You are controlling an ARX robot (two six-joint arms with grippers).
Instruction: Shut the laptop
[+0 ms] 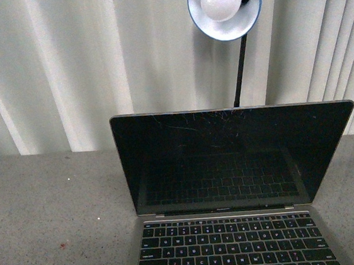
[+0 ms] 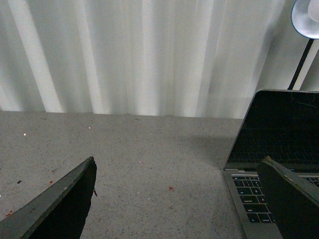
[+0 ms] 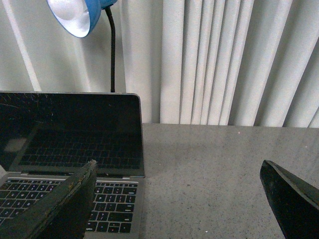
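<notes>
Slim silver-grey metal laptop, black keys, glossy black screen (image 1: 230, 158): centre of speckled grey tabletop (image 1: 46, 216), lid upright, screen facing me, long axis left-right. My left gripper (image 2: 177, 169) and right gripper (image 3: 178, 167) flank it, jaws wide apart, empty; I judge both staged for pushing lid down.

3 views, all facing the curtain (image 1: 62, 68).
Front sits close before the laptop (image 1: 234, 190); both wrist views flank it, each sharing it and the lamp (image 1: 225, 4).

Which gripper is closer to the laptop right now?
Right, probably, though narrowly. The right gripper is open just off the right side of the laptop; the left gripper is open farther off its left side.
</notes>
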